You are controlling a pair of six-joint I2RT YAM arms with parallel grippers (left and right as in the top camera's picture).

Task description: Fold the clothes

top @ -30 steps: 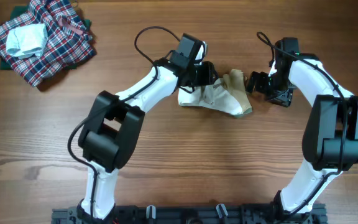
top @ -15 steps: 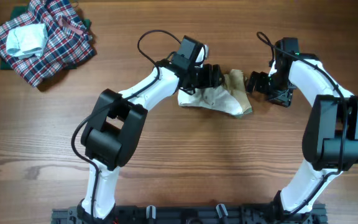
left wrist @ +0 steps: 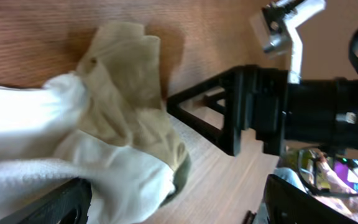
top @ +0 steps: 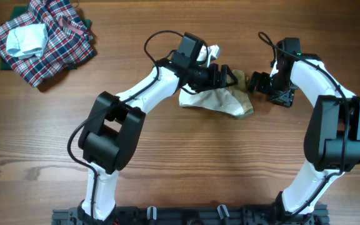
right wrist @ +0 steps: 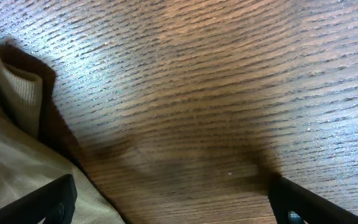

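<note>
A small soft white-and-tan garment (top: 217, 100) lies crumpled at the far middle of the wooden table (top: 167, 162), long axis left to right, tan end rightward. The left gripper (top: 222, 76), fingers spread, sits over its far edge; the right gripper (top: 258, 83), likewise spread, is just beside it.

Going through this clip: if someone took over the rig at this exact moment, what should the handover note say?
Left end effector: open, raised over the far edge of the white-and-tan garment, with nothing between its fingers.
Right end effector: open and empty, over bare table just right of the garment.
Garment: a crumpled heap mid-table, between the two arms.
Done: no tidy fold shows yet.
Left: spread it flat, then fold it.
The plaid garment and the pale cloth on it lie apart at the far left corner.
</note>
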